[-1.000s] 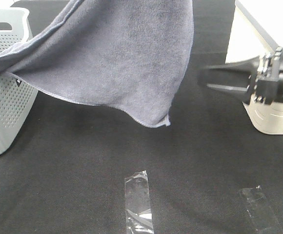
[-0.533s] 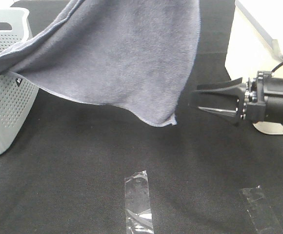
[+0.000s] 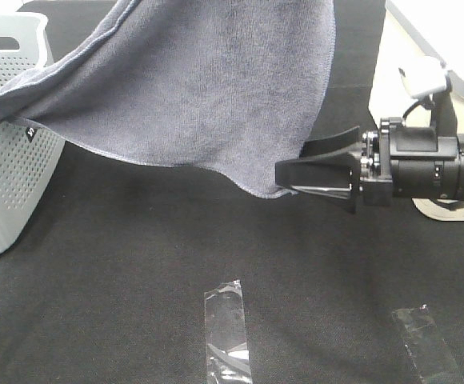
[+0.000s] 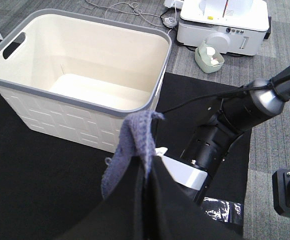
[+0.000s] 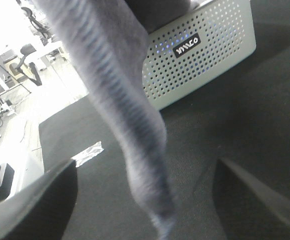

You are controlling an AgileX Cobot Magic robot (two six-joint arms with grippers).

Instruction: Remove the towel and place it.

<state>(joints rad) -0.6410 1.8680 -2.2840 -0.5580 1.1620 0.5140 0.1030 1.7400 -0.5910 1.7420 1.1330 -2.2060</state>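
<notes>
Hanging towel (image 3: 208, 88), held aloft.
Grey-lavender, stitched edges; spread in the air, one end over the basket (image 3: 8, 184) rim, lower corner above the surface (image 3: 136, 264).

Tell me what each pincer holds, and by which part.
Left pincer: shut on the towel, pinching a bunched fold. Right pincer: open, straddling its hanging lower corner, holding nothing.

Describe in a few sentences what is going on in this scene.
Two robot arms are handling a towel. The left gripper, shut on the towel, holds it up above the table, with one end draped over the grey basket. The right gripper sits at the towel's hanging lower corner, jaws open on either side of the edge and not yet closed on it. A cream basket stands nearby.
</notes>
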